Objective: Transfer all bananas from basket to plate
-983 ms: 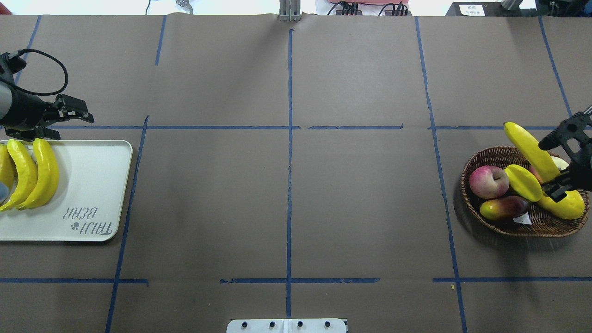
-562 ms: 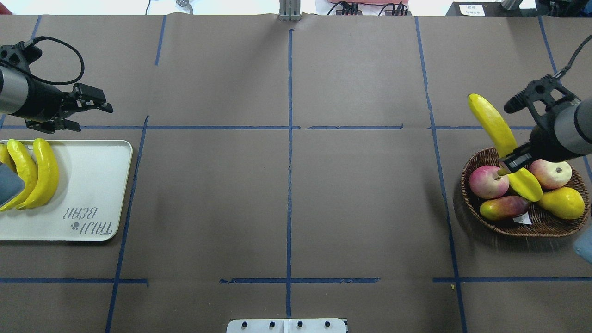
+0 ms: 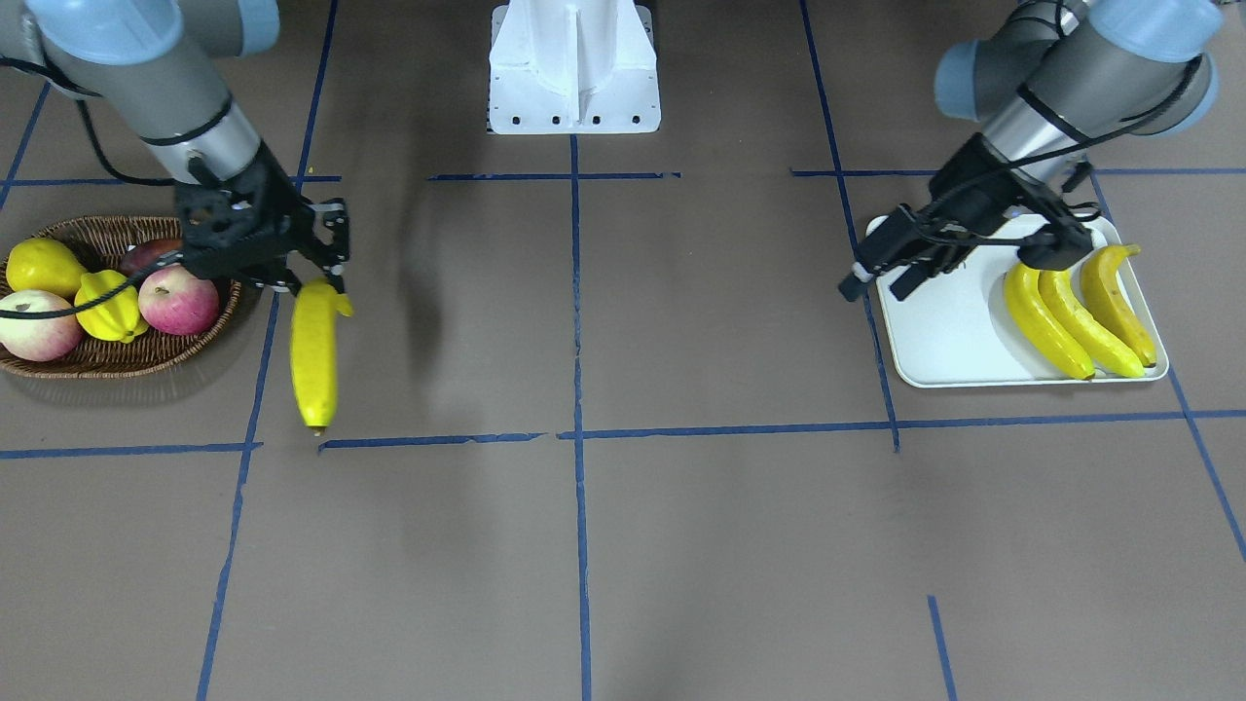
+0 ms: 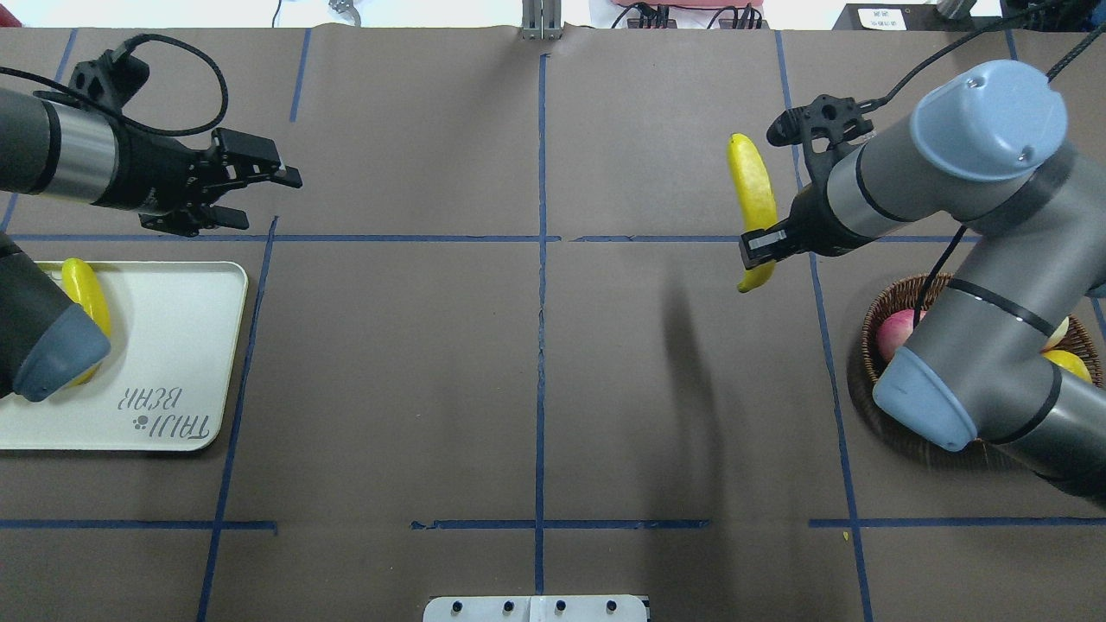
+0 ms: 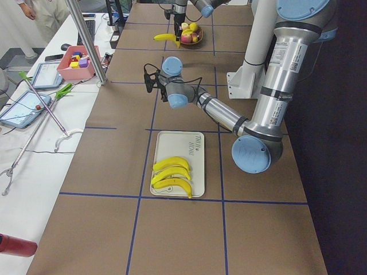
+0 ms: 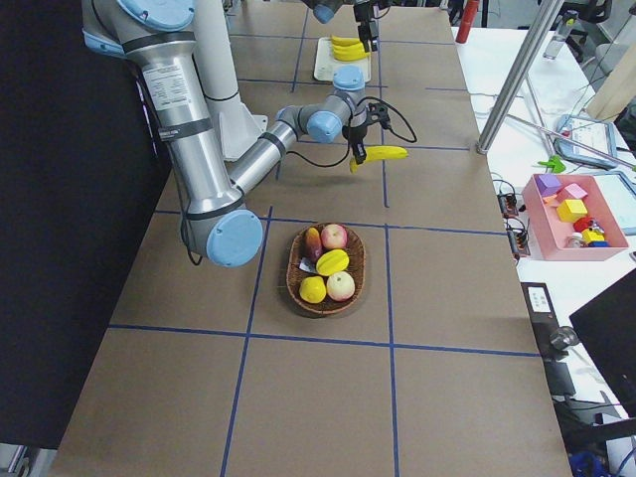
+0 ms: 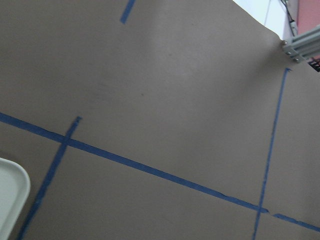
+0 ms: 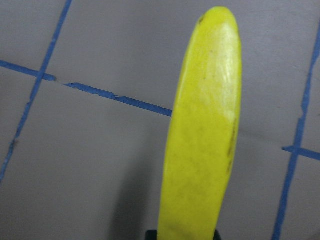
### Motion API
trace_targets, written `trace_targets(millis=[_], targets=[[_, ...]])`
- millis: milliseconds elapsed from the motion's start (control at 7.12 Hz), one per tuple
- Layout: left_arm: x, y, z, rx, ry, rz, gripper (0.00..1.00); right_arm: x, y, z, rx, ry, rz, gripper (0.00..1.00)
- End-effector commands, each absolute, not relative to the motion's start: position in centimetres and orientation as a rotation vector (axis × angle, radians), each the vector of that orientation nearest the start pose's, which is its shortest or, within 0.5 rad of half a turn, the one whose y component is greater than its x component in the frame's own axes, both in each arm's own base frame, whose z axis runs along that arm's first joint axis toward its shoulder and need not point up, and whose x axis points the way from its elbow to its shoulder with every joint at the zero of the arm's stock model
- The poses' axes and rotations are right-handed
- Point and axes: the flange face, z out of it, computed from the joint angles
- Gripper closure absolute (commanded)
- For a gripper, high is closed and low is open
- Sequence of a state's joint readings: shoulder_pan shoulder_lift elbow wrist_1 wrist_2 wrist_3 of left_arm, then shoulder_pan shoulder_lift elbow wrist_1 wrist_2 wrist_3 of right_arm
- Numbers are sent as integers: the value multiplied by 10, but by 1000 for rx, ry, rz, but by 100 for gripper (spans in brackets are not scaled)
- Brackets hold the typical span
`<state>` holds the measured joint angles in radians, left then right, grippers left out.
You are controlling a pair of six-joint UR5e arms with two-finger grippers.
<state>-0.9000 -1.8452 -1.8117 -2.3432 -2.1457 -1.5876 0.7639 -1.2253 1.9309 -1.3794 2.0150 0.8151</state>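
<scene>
Front view, left of frame: right gripper (image 3: 313, 278) pinched on the stem end of a smooth, glossy banana (image 3: 314, 365), held in the air just beside the woven wicker basket (image 3: 117, 368). Likely bound for the flat white plate (image 3: 934, 336) at right, three curved bananas (image 3: 1066, 312) lined up there. Overhead, upper left: left gripper (image 4: 270, 200) spread and empty, probably awaiting a hand-over above the brown paper-covered desk (image 4: 536, 389). Right wrist view: waxy yellow peel, faintly speckled.

Near right arm stretched across table (image 6: 447, 298), right gripper (image 6: 358, 150) clamped on banana (image 6: 384, 153) end, banana level above table, basket (image 6: 290, 278) of mixed fruit nearer camera, plate (image 6: 338, 72) far off with bananas (image 6: 347, 47)
</scene>
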Motion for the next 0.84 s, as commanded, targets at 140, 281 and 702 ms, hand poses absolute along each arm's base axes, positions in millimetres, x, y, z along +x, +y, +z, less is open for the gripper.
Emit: trace_targets(millis=[140,281,702], targets=[[336,-493,238,27,1445,-405,0,-401,-441,258,351,-1155,-106,99],[349,-497,215,27,1468,-386,0,-422,-429,232,347,-1192,-46,99],[400,-485,175,26,1501,-375,0,-457,-394,192,387,-1340,-33,99]])
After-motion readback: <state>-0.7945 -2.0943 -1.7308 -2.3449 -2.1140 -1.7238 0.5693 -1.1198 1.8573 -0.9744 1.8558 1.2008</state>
